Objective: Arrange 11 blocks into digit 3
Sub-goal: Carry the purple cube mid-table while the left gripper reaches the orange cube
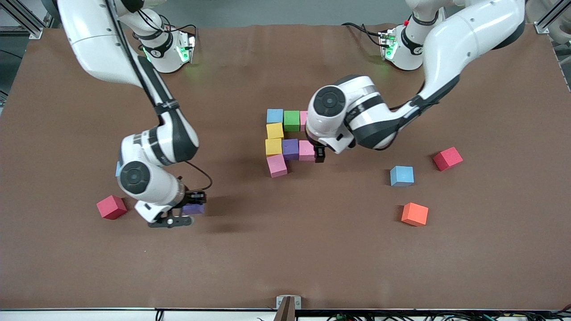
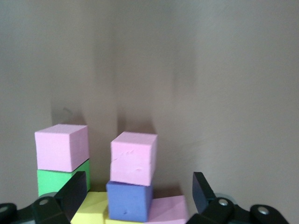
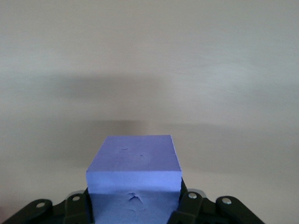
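From the front view, we saw the digit 3 (image 1: 285,141) part-built at mid-table: a light blue cube (image 1: 275,116), a green cube (image 1: 291,121) and a pink sliver (image 1: 304,120) in the farthest row, two yellow cubes (image 1: 274,138) in a column, a purple cube (image 1: 290,149) and a pink cube (image 1: 306,150) in the middle row, and another pink cube (image 1: 276,165) nearest the camera. The left gripper (image 1: 319,155) stood at the end of the middle row, its wrist hiding most of the pink sliver. Toward the left arm's end lay a loose light blue cube (image 1: 402,175), an orange cube (image 1: 415,214) and a red cube (image 1: 447,158). The right gripper (image 1: 189,209) held a second purple cube (image 1: 193,208), with another red cube (image 1: 111,207) nearby.

From the left wrist view, we saw the left gripper (image 2: 140,193) spread wide and empty, both fingers (image 2: 74,193) cut off by the frame edge.

From the right wrist view, we saw the right gripper (image 3: 134,205) clamped on the purple cube (image 3: 134,175), which hid the fingertips.
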You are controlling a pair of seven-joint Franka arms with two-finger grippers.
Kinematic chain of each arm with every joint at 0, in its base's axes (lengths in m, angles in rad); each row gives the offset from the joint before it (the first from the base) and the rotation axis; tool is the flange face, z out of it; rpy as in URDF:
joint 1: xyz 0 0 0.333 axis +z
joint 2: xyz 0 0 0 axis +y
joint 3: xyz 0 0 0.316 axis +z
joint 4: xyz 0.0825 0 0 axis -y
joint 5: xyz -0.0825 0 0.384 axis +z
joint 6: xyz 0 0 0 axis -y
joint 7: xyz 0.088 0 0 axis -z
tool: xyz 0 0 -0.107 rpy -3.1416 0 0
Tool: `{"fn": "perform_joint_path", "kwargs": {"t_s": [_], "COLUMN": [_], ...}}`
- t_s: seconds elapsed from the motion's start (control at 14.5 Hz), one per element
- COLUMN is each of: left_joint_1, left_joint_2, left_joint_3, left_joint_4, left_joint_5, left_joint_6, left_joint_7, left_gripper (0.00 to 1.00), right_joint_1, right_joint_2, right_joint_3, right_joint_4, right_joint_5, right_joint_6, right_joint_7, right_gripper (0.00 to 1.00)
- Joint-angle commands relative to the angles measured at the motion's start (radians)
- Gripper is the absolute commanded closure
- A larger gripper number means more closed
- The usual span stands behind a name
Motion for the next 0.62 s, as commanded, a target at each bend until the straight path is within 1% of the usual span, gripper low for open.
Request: {"fn": "perform_joint_path", "kwargs": {"t_s": [0.0, 0.14, 0.28, 0.41, 0.55], "left_joint_1": [0.008, 0.008, 0.007, 0.001, -0.002], "left_joint_2": [0.004, 0.004, 0.006, 0.008, 0.008], "left_joint_3": [0.015, 0.082, 0.142, 0.196, 0.259], "left_joint_4": [0.084, 0.152, 0.209, 0.242, 0.25], "left_joint_5": [0.021, 0.021, 0.018, 0.016, 0.016], "left_joint_6": [-0.046, -0.046, -0.046, -0.046, -0.036], "left_joint_7": [0.098, 0.264, 0.431, 0.575, 0.713], "left_gripper": [0.0, 0.0, 0.0, 0.0, 0.0], "right_joint_1": [0.083, 0.143, 0.189, 0.224, 0.255], "right_joint_2": [0.094, 0.126, 0.155, 0.171, 0.19], "right_joint_3": [-0.004, -0.002, -0.002, -0.002, -0.002], "right_joint_4": [0.13, 0.186, 0.239, 0.261, 0.267], "right_joint_5": [-0.007, -0.007, -0.007, -0.009, -0.011], "right_joint_6": [-0.009, -0.005, 0.003, 0.049, 0.121], "right_joint_7": [0.016, 0.018, 0.018, 0.018, 0.018], "right_gripper": [0.69, 0.71, 0.71, 0.71, 0.71]}}
